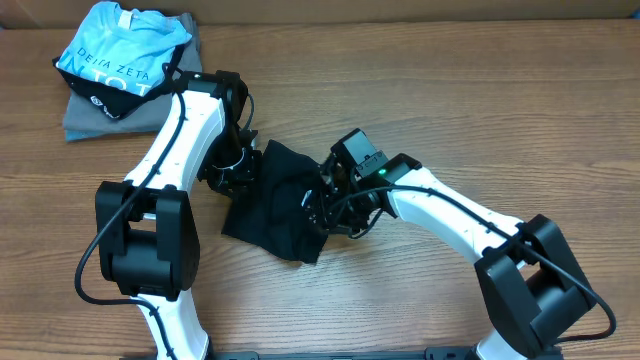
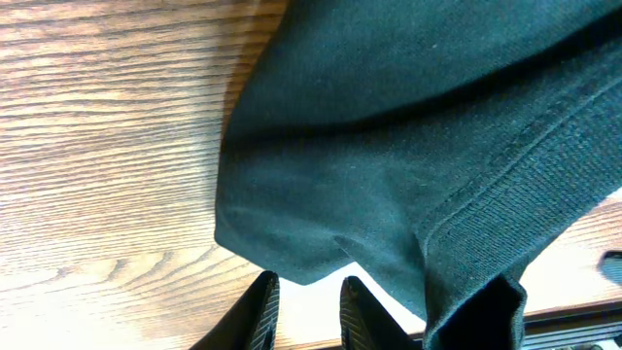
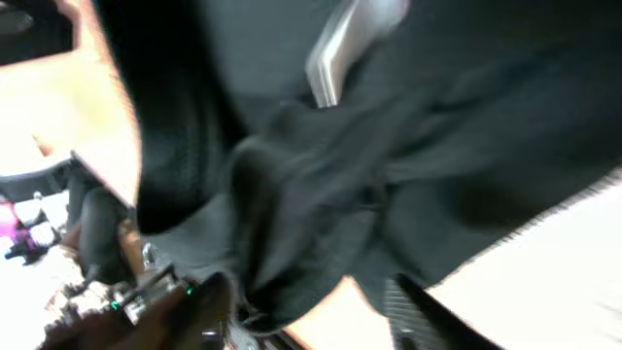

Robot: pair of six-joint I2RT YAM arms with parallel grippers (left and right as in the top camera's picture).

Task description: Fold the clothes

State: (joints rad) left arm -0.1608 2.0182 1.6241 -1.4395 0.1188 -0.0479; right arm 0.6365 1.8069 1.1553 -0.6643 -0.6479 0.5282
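We see the black short-sleeved T-shirt of soft cloth (image 1: pixel 272 215) bunched at the centre of the frame on the brown wooden table (image 1: pixel 470 90), between both arms. The left gripper (image 2: pixel 306 292) has its jaws slightly apart, with a cloth corner just at the tips. The right gripper (image 3: pixel 306 292) stands wide around heaped folds, and blur hides any contact. We judge the shirt light and limp, best pinched at a hem or sleeve seam.

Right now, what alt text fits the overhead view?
A crumpled black T-shirt lies on a wooden table, with the left arm and right arm reaching onto it from either side. A light blue lettered shirt sits on a grey shirt in the top left corner.
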